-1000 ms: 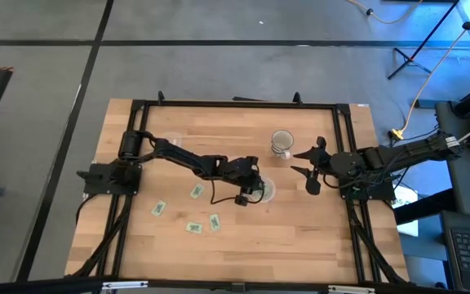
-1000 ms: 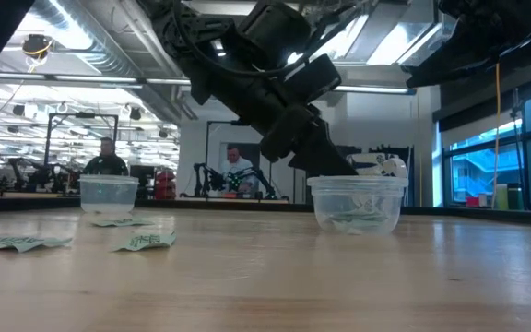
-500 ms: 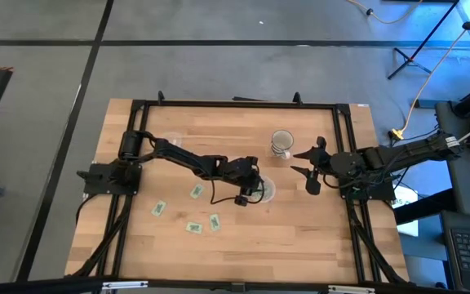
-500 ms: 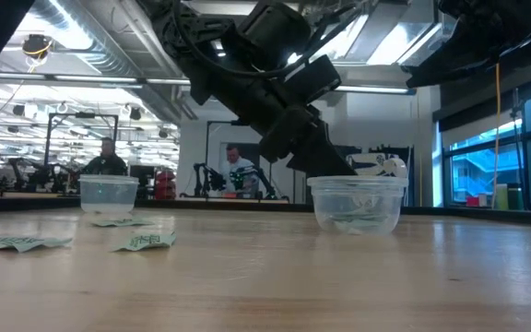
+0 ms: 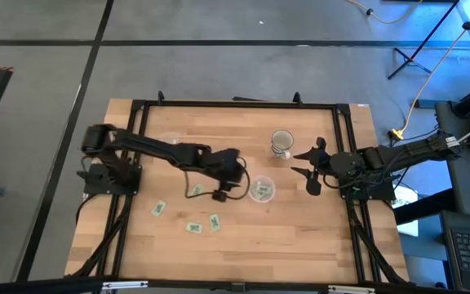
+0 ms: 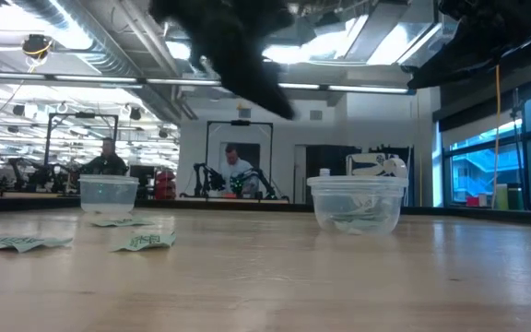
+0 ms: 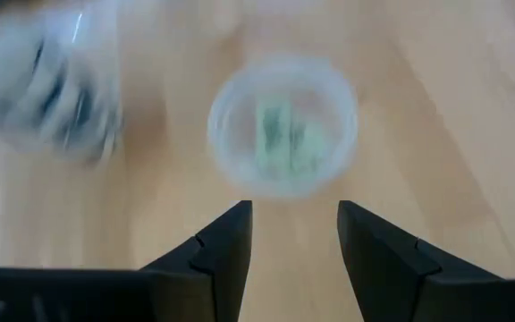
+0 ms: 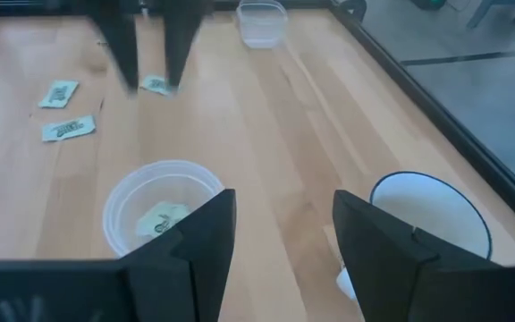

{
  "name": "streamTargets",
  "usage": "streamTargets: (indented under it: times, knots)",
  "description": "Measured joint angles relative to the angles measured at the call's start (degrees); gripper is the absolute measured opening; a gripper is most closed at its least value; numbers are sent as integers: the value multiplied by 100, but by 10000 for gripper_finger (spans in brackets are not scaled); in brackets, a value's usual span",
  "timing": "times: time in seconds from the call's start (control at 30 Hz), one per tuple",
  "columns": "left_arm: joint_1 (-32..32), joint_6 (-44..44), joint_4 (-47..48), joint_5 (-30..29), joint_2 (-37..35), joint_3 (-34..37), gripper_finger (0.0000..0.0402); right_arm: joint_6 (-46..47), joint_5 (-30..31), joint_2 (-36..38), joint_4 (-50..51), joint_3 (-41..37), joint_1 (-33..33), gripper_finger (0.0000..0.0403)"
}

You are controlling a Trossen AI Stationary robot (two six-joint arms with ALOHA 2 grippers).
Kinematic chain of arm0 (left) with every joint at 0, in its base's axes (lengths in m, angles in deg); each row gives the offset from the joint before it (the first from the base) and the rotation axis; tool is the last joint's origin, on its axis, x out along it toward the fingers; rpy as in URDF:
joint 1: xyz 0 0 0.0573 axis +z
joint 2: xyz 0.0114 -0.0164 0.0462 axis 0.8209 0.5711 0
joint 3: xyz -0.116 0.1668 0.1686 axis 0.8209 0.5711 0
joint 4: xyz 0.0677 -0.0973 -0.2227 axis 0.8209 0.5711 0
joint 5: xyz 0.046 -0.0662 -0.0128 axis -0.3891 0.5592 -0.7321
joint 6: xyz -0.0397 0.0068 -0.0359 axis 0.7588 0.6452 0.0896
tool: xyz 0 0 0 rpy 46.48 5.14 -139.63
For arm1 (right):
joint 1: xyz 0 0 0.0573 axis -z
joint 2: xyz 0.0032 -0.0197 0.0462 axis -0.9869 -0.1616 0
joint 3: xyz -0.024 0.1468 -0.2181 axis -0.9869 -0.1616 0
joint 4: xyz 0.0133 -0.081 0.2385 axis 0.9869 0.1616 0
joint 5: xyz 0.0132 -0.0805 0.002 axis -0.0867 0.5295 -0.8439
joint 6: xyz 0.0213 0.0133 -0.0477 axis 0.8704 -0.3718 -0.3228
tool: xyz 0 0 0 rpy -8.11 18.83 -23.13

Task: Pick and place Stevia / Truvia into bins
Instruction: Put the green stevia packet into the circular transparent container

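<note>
While the left gripper [image 5: 221,193] hangs with its fingers apart and empty just beside the near cup [image 5: 262,190], which holds a few sachets [image 8: 162,218], four loose sachets [image 5: 196,191] lie on the worktop [image 5: 300,237] on its far side from that cup. The closest one lies almost under the left arm, so that arm is nearer. The right gripper [image 5: 310,170] waits, fingers apart, by the mug [image 5: 281,144]. A second cup [image 8: 260,22] stands well apart. No print is readable.

No readable text: print on the small pale green paper sachets [image 8: 69,128] too blurred to make out
</note>
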Motion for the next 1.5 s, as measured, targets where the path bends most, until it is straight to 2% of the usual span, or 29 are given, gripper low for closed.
streamTargets:
  times: [0.17, 0.27, 0.5, 0.67, 0.97, 1.17, 1.5]
  knots:
    - [-63, 1754, 2089, -849, -564, 20, 160, -20, -2, -1, 21, 0, -2, 192]
    - [-89, 2649, 2719, -958, -616, 233, 160, -22, -2, -1, 29, 0, -2, 192]
    - [-188, 3866, 2623, -807, -616, 1150, 168, -20, -4, 0, 79, 0, 0, 192]
    - [-163, 4724, 2550, -677, -607, 1445, 174, -20, -4, 1, 79, 0, 0, 192]
    - [-209, 5316, 2418, -602, -520, 1491, 177, -20, -4, 1, 74, 0, 0, 192]
    - [-412, 5329, 2101, -432, -161, 1491, 177, -23, -4, 3, 92, 0, 4, 192]
    - [-465, 5539, 2105, -116, 274, 1462, 176, -13, -2, 3, 101, 0, 9, 192]
